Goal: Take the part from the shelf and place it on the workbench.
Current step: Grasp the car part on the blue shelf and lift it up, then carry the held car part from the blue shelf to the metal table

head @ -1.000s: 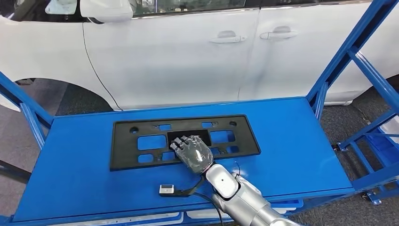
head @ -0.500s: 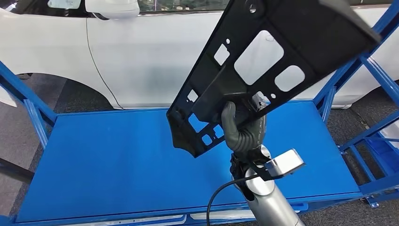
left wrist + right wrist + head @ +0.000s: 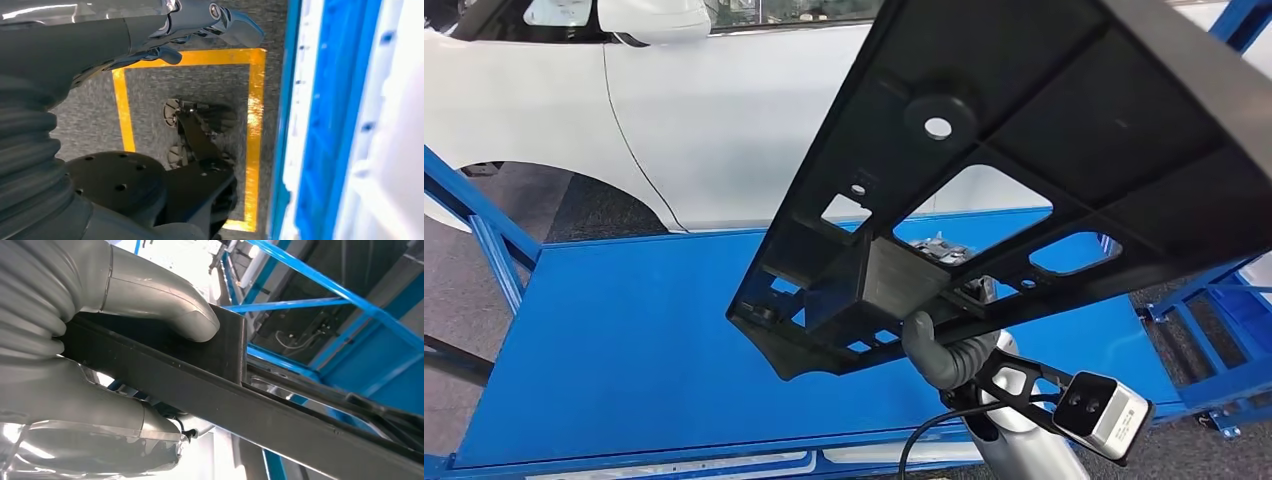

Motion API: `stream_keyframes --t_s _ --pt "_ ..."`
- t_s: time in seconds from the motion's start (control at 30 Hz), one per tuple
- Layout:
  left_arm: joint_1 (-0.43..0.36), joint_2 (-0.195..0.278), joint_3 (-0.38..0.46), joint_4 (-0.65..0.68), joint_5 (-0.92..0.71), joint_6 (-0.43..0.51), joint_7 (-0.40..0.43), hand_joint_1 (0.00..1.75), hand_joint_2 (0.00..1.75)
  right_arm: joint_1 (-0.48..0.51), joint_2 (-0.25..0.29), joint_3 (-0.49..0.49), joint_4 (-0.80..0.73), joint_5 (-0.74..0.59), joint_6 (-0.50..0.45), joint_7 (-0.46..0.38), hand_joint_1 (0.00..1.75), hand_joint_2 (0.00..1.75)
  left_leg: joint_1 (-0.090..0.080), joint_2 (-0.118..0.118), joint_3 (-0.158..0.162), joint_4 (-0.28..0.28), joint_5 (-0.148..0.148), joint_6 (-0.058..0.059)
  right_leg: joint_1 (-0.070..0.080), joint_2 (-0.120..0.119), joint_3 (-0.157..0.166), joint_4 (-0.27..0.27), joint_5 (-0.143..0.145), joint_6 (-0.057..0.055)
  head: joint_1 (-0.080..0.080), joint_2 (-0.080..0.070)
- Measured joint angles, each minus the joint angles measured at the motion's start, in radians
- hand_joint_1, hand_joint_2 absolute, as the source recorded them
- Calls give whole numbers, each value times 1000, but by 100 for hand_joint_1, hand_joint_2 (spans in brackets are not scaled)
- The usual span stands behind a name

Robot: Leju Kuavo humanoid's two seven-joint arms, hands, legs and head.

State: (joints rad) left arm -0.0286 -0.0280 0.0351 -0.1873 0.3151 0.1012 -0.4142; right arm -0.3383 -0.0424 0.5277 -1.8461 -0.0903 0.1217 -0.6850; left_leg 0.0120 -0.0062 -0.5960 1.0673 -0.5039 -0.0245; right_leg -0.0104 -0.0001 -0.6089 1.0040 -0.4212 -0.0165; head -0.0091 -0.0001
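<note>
While the part hangs in the air, these are the points that matter:
Right robot hand (image 3: 946, 345): clamped on the long edge beside the raised box-shaped boss near the middle of the black part (image 3: 1024, 160), thumb (image 3: 165, 302) pressed on one face and the other fingers on the opposite face
Left robot hand (image 3: 190, 25): hangs by the robot's side over grey floor with a yellow line (image 3: 255, 135); fingers partly curled, nothing in them; whether they count as spread or closed I cannot tell
Part, place: lifted clear of the blue shelf (image 3: 624, 340), tilted steeply, its far end high and close to the head camera
Part, handling: a long flat plastic frame with many cut-outs, so probably light and stiff; held near the middle, the long ends could swing or knock the blue uprights (image 3: 474, 220)
Part, surface: smooth matt plastic, likely a little slippery under the thumb
Best hold: the long edge beside the central boss, as now, or a bar between cut-outs
Behind: a white car (image 3: 724, 120)
Writing: none legible on part, shelf or car
</note>
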Motion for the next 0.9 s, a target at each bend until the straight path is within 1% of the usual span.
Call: stream_keyframes --t_s 0.03,0.07,0.1,0.13,0.17,0.2,0.23,0.27,0.3,0.33,0.37,0.4,0.43,0.47,0.5,0.53,0.57,0.6,0.63,0.67,0.7,0.73,0.77,0.8,0.83,0.87,0.9 --pt "0 0 0 0 0 6 7 0 175 -7 -1 3 3 -4 -1 2 175 175 1 1 -20 54 -40 -3 1 -2 -4 -2 5 -5 -1 0" --pt "0 -1 0 0 0 14 16 0 175 -16 -3 8 9 -14 -3 5 175 175 2 1 -43 122 -80 -6 2 -3 -10 -1 10 -8 -2 0" --pt "0 -2 1 0 0 22 26 0 175 -27 -5 14 17 -30 -7 11 175 175 2 1 -63 183 -111 -8 4 -3 -17 -1 15 -9 -2 0" --pt "0 -2 2 0 0 28 38 0 175 -39 -9 22 26 -52 -9 20 175 175 2 1 -69 218 -124 -9 6 -3 -25 0 21 -9 -2 0" --pt "-1 -2 4 0 -1 33 50 0 175 -52 -13 30 34 -77 -10 28 175 175 2 1 -58 214 -119 -9 7 -3 -32 1 27 -8 -1 0" --pt "-2 -2 5 0 -1 37 61 0 175 -65 -18 37 42 -101 -9 34 175 175 2 1 -26 169 -97 -7 7 -3 -39 2 33 -6 -2 0" --pt "-4 -2 6 0 -2 39 71 0 175 -77 -23 43 48 -123 -6 37 175 175 2 1 22 94 -70 -4 8 -2 -45 3 39 -3 -2 0" --pt "-7 -2 7 0 -3 41 78 0 175 -88 -27 47 52 -138 -2 38 175 175 0 1 64 21 -48 0 9 -2 -50 6 44 1 -2 0" --pt "-9 -3 8 0 -4 43 82 0 175 -97 -31 50 56 -148 1 38 175 175 -2 0 94 -34 -32 6 10 -2 -54 7 50 6 -1 0" --pt "-10 -3 8 0 -5 44 85 0 175 -104 -34 52 59 -154 3 37 175 175 -4 0 108 -65 -24 11 11 -3 -56 8 55 12 0 0" --pt "-11 -3 8 0 -7 47 89 0 175 -109 -36 55 62 -160 6 35 175 175 -8 -1 105 -69 -20 17 11 -3 -56 7 61 19 0 0" --pt "-11 -4 8 0 -9 50 95 0 175 -112 -39 58 64 -167 10 32 175 175 -8 -1 101 -69 -12 24 10 -3 -57 4 69 25 1 0" --pt "-11 -5 8 0 -11 55 105 0 175 -114 -42 61 66 -173 14 27 175 175 -7 1 97 -70 -3 30 8 -2 -59 4 70 31 0 0" --pt "-12 -6 8 0 -13 60 118 0 175 -117 -44 64 66 -177 17 23 175 175 -5 3 91 -73 8 36 7 -1 -66 14 56 36 2 0" --pt "-13 -8 8 0 -16 66 135 0 175 -121 -46 66 66 -180 19 23 175 175 -3 5 82 -76 21 42 6 0 -79 44 23 41 4 0" --pt "-15 -9 8 0 -19 72 153 0 175 -125 -47 67 66 -181 19 26 175 175 -1 8 72 -77 30 47 3 1 -97 95 -26 46 6 0" --pt "-15 -10 8 0 -21 80 174 0 175 -129 -47 69 65 -181 17 34 175 175 -1 9 59 -77 39 49 1 0 -116 162 -77 50 8 0" --pt "-15 -11 8 0 -23 90 194 0 175 -131 -47 69 64 -181 15 42 175 175 -1 10 47 -77 46 50 -1 0 -131 230 -114 55 9 0" --pt "-14 -13 8 0 -24 102 214 0 175 -132 -48 70 61 -180 13 49 175 175 -1 10 36 -76 52 48 -3 0 -137 278 -128 58 9 0" --pt "-13 -15 8 0 -25 116 235 0 175 -133 -50 70 59 -180 11 54 175 175 -1 10 26 -75 59 47 -6 0 -126 293 -120 60 9 0" --pt "-12 -16 8 0 -25 131 253 0 175 -136 -53 70 57 -181 9 57 175 175 0 10 18 -74 65 44 -8 0 -98 271 -100 61 9 0" --pt "-11 -17 8 0 -26 144 271 0 175 -141 -58 70 56 -184 8 59 175 175 0 10 12 -72 71 42 -9 0 -50 211 -77 59 9 0" --pt "-10 -18 8 0 -26 155 286 0 175 -148 -64 69 55 -190 8 59 175 175 0 10 7 -70 76 39 -9 0 4 134 -65 56 9 0" --pt "-10 -19 8 0 -27 162 296 0 175 -156 -71 67 56 -197 8 58 175 175 -1 9 3 -68 82 34 -7 1 49 66 -61 51 8 0" --pt "-9 -19 8 0 -27 167 304 0 175 -163 -79 65 56 -204 9 56 175 175 -2 9 0 -67 87 29 -4 1 79 16 -62 45 8 0" --pt "-9 -18 8 0 -28 170 309 0 175 -169 -86 61 56 -210 11 55 175 175 -2 8 -3 -67 93 23 -1 1 90 -6 -66 39 9 0" --pt "-8 -19 8 0 -29 171 313 0 175 -171 -92 58 57 -214 14 53 175 175 -1 8 -4 -68 99 16 2 1 88 -10 -62 33 9 0"
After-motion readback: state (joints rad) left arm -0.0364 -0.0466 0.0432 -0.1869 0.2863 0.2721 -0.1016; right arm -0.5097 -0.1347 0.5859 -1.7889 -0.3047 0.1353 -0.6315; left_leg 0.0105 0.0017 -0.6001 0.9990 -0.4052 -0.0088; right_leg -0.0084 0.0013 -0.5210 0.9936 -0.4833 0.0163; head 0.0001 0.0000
